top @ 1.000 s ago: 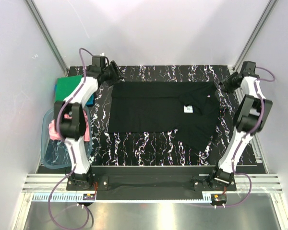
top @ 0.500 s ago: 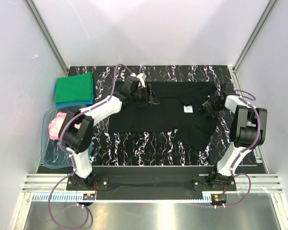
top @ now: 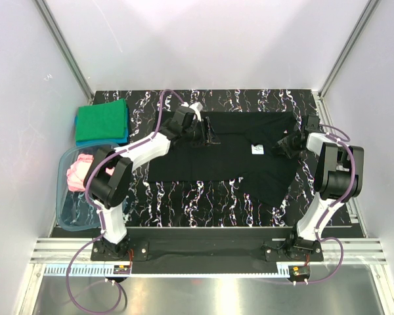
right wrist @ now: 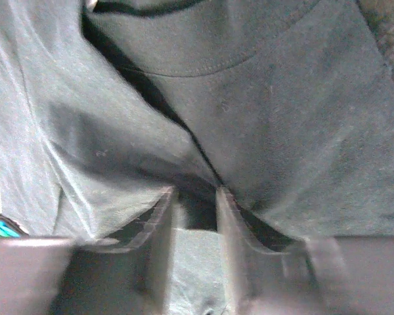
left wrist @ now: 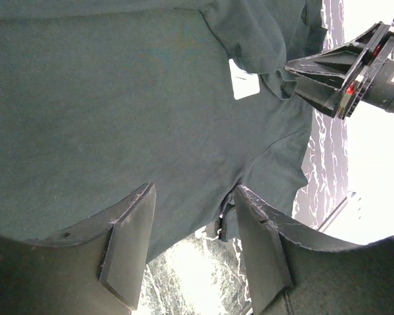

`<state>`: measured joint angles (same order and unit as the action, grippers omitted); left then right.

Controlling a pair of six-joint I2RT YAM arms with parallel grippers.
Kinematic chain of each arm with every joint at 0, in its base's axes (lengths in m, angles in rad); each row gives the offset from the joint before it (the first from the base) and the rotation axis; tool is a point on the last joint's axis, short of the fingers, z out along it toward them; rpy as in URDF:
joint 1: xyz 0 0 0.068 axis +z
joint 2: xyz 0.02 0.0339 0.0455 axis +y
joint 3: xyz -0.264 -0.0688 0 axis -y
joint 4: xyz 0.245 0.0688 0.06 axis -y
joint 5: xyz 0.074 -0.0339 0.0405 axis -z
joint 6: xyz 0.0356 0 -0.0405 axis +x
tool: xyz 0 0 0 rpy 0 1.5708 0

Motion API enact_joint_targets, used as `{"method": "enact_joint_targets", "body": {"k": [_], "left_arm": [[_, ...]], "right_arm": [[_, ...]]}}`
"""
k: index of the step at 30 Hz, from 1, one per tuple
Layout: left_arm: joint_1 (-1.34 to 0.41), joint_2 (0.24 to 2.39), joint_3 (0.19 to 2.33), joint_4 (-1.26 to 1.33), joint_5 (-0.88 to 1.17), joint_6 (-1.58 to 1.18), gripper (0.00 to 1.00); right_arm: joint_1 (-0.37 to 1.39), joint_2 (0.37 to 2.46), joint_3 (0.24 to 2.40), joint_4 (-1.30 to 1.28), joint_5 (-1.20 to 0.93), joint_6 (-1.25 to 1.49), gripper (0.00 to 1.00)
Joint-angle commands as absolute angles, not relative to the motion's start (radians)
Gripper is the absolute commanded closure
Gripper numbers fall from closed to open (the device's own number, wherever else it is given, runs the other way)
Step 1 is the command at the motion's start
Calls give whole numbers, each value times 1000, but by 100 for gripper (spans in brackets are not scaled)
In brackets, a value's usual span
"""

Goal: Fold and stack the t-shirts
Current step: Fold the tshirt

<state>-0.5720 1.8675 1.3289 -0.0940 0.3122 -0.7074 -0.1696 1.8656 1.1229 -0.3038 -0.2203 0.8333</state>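
Tabletop [top: 184,197] tub [top: 62,200] at far left is holding pink shirt [top: 75,176]; left gripper [left wrist: 194,190] is gaping open, right gripper [right wrist: 194,191] is pinching black shirt [top: 210,157].

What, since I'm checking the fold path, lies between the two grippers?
The black shirt with its white label, from left gripper to right gripper; top view.

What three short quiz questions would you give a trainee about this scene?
1. True or false: the green shirt lies folded at the far left of the table.
2. Where is the pink shirt? A: in the tub. B: on the green shirt. C: hanging from an arm.
3. Fill in: the left gripper is ___ above the black shirt.

Key: 1 true; 2 A; 3 open.
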Motion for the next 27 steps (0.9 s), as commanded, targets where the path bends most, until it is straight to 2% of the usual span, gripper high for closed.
{"method": "enact_joint_targets", "body": {"k": [1,4,5,8,27], "left_arm": [[-581,1853,1348,-44,288,-698,44],[-583,1845,1345,-61,279,-687,44],[-583,1845,1345,-64,273,-686,44],[-583,1841,1336,-54,273,-690,44],[-603,1911,1367,-55,270,-684,43]], "right_arm": [[-161,1847,1131,-267,-193,854,66],[-161,1827,1164,-296,-192,839,80],[-161,1815,1190,-325,-192,824,88],[-161,1801,1236,-383,-199,796,97],[-161,1842,1442,-489,-337,784,100]]}}
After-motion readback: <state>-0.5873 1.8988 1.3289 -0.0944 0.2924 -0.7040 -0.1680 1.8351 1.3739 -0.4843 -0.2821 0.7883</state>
